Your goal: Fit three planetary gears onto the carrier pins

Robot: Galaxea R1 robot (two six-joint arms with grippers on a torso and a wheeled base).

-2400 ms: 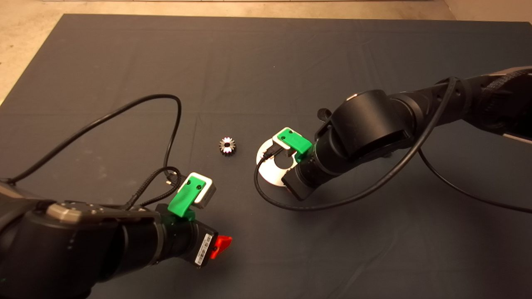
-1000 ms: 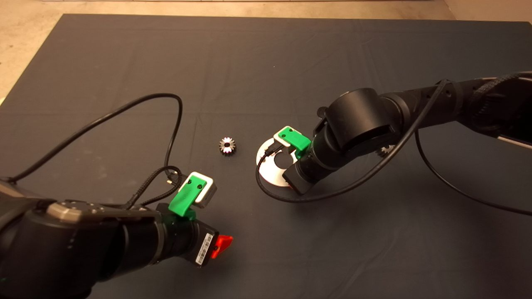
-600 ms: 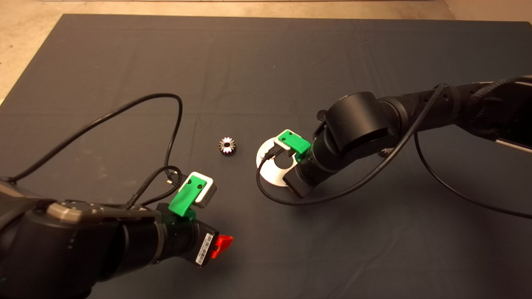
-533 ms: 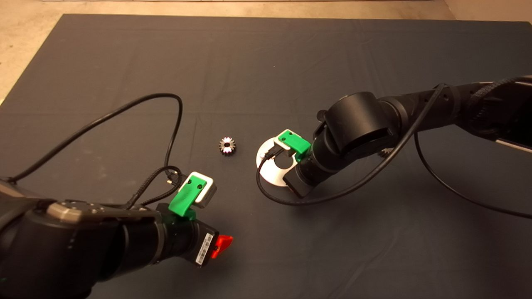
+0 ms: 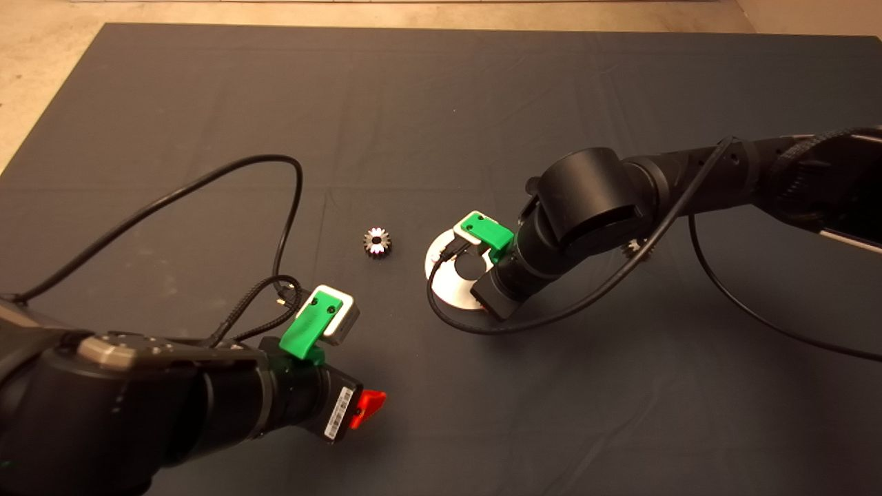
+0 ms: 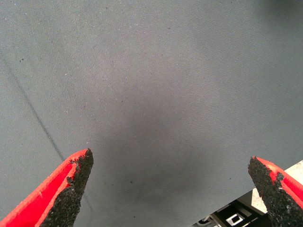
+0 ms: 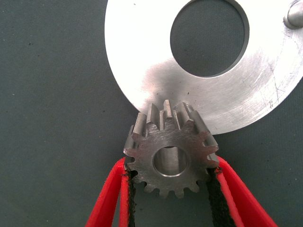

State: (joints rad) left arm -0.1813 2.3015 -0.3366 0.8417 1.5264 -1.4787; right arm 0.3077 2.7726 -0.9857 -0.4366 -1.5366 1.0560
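Right fingers (image 7: 215, 194): the two red fingers with black pads are closed on the flanks of a small dark-grey toothed metal gear (image 7: 169, 152), pinched between the pads with its round bore facing the wrist camera.
Held gear: it hangs over the edge of a flat round shiny metal disc (image 7: 142, 56) with a large centre hole; whether gear and disc touch cannot be told.
Carrier pin: one short silvery stud (image 7: 294, 14) stands on the disc's rim, across the centre hole from the held gear.
Right gripper (image 5: 490, 297): the green-and-black gripper sits over the disc (image 5: 448, 289) near the mat's middle, its black arm reaching in from the right and covering much of the plate.
Left fingers (image 6: 75, 175): spread wide apart, holding nothing, only bare mat between them.
Left gripper (image 5: 362, 406): hovers low over the mat at the lower left, well apart from the disc.
Loose gears: a second small dark-grey gear (image 5: 377, 242) lies flat on the mat just left of the disc; part of another gear (image 5: 630, 249) peeks out beside the right arm.
Cables: black leads (image 5: 207, 180) loop across the mat from both wrists.
Worktop: a dark grey mat (image 5: 441, 89) covers it; pale floor (image 5: 41, 76) shows past the far edge.
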